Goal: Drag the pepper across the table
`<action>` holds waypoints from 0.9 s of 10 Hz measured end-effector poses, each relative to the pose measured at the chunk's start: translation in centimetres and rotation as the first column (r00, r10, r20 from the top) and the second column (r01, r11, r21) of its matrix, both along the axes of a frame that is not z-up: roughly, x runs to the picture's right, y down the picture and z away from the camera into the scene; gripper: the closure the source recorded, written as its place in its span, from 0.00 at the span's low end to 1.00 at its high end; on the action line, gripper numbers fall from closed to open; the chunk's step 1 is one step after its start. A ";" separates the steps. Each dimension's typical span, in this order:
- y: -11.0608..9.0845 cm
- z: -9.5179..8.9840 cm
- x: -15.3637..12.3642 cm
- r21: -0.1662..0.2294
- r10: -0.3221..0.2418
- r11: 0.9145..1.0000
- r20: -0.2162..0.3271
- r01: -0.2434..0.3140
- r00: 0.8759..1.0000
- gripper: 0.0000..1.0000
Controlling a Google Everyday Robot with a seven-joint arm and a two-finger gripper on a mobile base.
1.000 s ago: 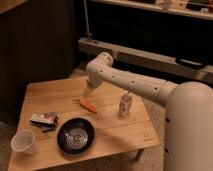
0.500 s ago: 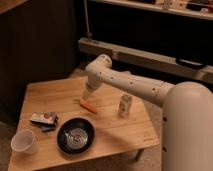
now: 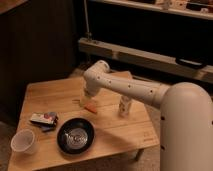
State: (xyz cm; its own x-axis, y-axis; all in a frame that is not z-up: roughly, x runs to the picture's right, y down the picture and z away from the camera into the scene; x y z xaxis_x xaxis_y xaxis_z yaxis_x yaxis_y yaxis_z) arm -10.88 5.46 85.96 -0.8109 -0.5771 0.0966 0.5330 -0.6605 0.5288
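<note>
White arm (image 3: pixel 135 90) reaches from the big rounded body at lower right up and left over the table (image 3: pixel 50 92), bends at a bulky joint above the tabletop's middle, then drops straight down. Gripper (image 3: pixel 87 101) sits at the bottom of that drop, still well above the wood, just left of and above the pepper (image 3: pixel 92 107). It's near the pepper, but contact isn't clear, and how wide the gripper is set can't be told because the wrist blocks it. Pepper: small, orange-red, tapered, lying flat on the planks near the table centre, long axis running left-right with a slight tilt. A pale bit shows just left of the gripper, can't tell what it is. White-and-silver bottle (image 3: pixel 125 106) stands upright right of the pepper, under the forearm, apart from it. Black bowl (image 3: pixel 75 135) is in front of the pepper, near the front edge, with something shiny inside. Small flat packet (image 3: pixel 44 119) lies left of the bowl. White cup (image 3: pixel 22 141) is upright at the front left corner.
</note>
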 end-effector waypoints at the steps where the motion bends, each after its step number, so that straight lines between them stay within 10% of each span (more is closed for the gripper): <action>1: 0.5 0.1 -0.2 -0.010 -0.008 1.000 -0.003 0.008 1.000 0.20; 6: 5.9 3.2 0.1 -0.018 0.035 0.999 -0.066 -0.036 0.997 0.20; 9: 5.5 3.5 0.6 0.003 0.067 0.998 -0.082 -0.067 0.994 0.22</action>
State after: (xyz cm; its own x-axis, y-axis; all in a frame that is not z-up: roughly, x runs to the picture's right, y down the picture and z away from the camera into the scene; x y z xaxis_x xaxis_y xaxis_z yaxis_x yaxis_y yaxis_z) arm -10.31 10.99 89.46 -0.7597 -0.6301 0.1607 0.6177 -0.6220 0.4812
